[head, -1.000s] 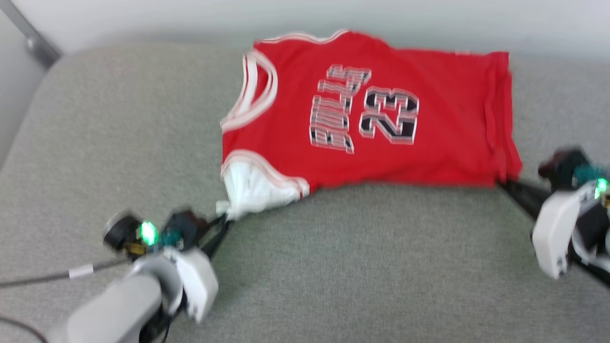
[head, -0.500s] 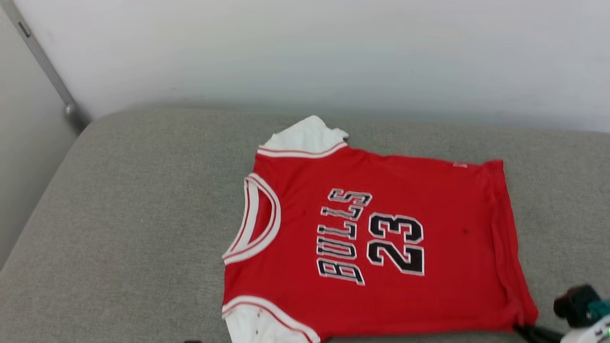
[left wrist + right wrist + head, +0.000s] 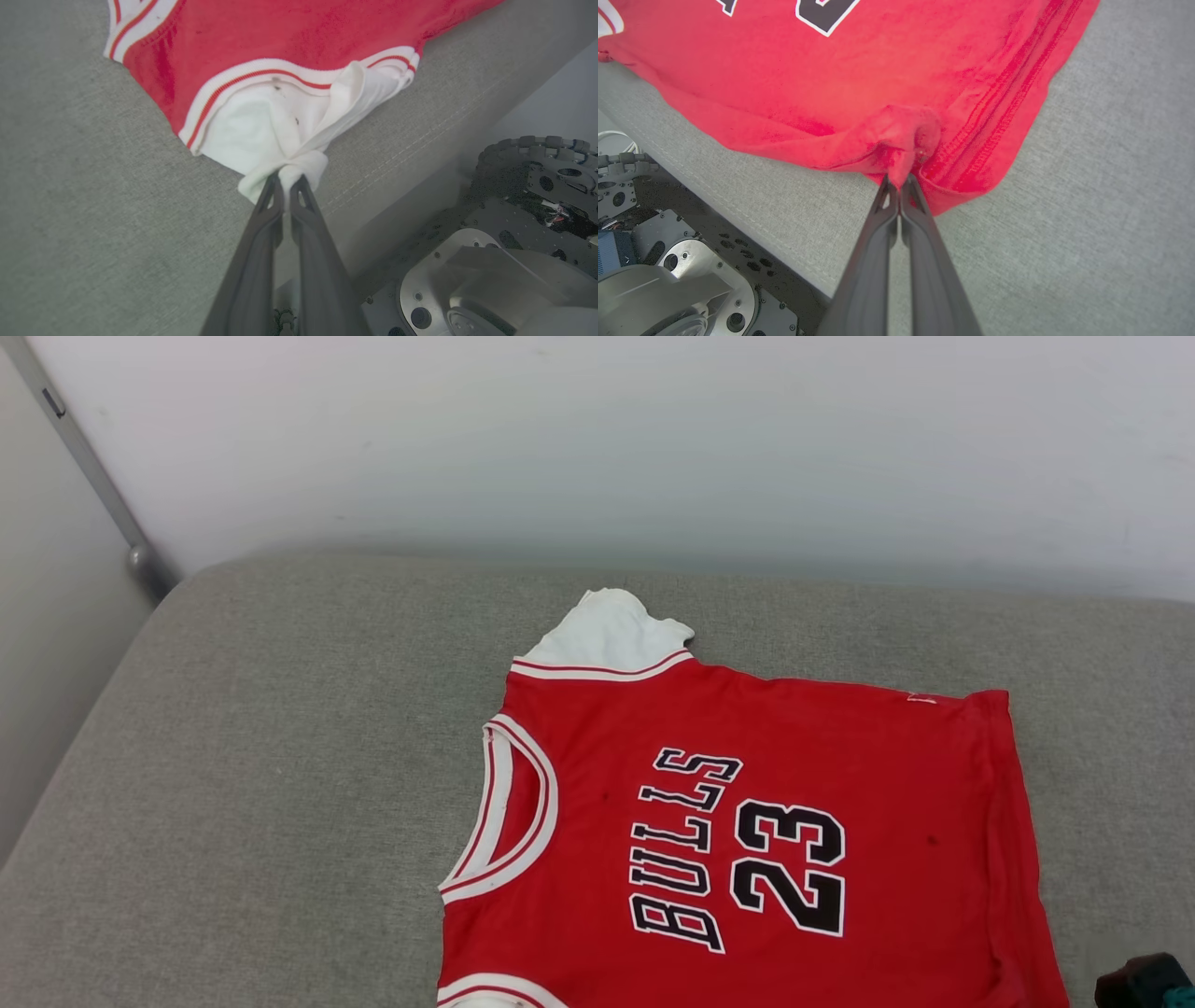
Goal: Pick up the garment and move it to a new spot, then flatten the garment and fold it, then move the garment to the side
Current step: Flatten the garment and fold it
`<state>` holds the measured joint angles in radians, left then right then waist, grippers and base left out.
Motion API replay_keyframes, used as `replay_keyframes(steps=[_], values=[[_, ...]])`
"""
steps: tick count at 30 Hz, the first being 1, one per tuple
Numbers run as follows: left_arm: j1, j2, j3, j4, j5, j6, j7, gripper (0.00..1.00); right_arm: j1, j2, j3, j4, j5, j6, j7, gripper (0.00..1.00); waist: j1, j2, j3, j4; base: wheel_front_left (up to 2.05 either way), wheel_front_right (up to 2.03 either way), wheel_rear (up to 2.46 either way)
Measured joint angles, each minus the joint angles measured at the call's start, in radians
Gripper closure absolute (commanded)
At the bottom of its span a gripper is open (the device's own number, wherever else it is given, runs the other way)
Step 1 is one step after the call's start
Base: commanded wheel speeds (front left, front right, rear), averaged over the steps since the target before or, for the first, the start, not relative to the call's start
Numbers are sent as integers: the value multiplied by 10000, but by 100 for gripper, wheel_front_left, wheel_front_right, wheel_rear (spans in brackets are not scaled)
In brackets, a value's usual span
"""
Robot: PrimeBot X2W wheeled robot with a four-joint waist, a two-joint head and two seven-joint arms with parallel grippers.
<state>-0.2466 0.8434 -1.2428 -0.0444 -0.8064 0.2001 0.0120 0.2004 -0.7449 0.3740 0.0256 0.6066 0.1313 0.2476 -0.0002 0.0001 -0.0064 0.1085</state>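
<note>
- At the near edge of the grey fabric cushion (image 3: 93, 233), the left jaws are closed on the bunched white sleeve (image 3: 261, 135); the right jaws pinch the red hem corner (image 3: 906, 135).
- Judgement: draw both corners apart evenly and low, so the fabric flattens.
- Farther back, the red "BULLS" jersey-style shirt (image 3: 747, 821) lies face up on the cushion, its far white sleeve (image 3: 611, 630) slightly crumpled.

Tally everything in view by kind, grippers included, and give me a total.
1 garment
2 grippers: left gripper and right gripper, each shut on the garment
1 grey cushion
Total: 4
</note>
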Motion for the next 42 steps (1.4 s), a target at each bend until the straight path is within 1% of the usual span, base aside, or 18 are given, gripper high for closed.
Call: replay_keyframes(steps=[6,7,9,15,19,25,31,35,39,40,41,42], values=[[-1340,138,303,242,522,-512,230,100,-44,284,-711,-602,-318,0,265,100,1,0,258,-99,0,0,0],[-1905,123,414,351,729,-755,351,100,-183,332,-938,-777,-357,0,276,100,1,0,392,-135,0,0,0],[-2511,100,504,543,951,-1062,447,100,-334,368,-1135,-915,-380,0,311,100,1,0,562,-169,0,0,0],[-4198,-280,779,1406,1404,-1933,658,100,-1017,433,-1448,-1212,-458,0,401,100,3,0,1288,-327,0,0,0],[-5112,-554,943,1962,1538,-2297,809,100,-1619,433,-1471,-1206,-581,0,447,100,3,0,1895,-476,0,0,0],[-5957,-953,930,2936,1714,-2715,949,100,-2546,422,-1149,-830,-688,0,702,100,4,0,2858,-679,0,0,0],[-6194,-1517,610,4180,1676,-3064,809,100,-3231,414,-662,-121,-696,0,736,100,4,0,3649,-766,0,0,0],[-6271,-1862,451,4796,1588,-3170,479,100,-3452,360,-416,150,-610,0,589,100,4,0,3808,-726,0,0,0],[-6286,-2150,259,5394,1509,-3233,63,100,-3540,305,-280,347,-514,2,364,100,3,0,3591,-697,0,0,0],[-6284,-2226,226,5530,1490,-3237,-21,79,-3550,305,-265,401,-512,4,318,96,3,0,3506,-690,0,0,0],[-6282,-2270,209,5643,1417,-3248,-98,0,-3547,305,-253,441,-512,4,263,66,3,0,3407,-679,0,0,0],[-6271,-2297,201,5718,1356,-3252,-161,0,-3541,301,-249,456,-512,2,240,0,3,0,3293,-664,0,0,0]])
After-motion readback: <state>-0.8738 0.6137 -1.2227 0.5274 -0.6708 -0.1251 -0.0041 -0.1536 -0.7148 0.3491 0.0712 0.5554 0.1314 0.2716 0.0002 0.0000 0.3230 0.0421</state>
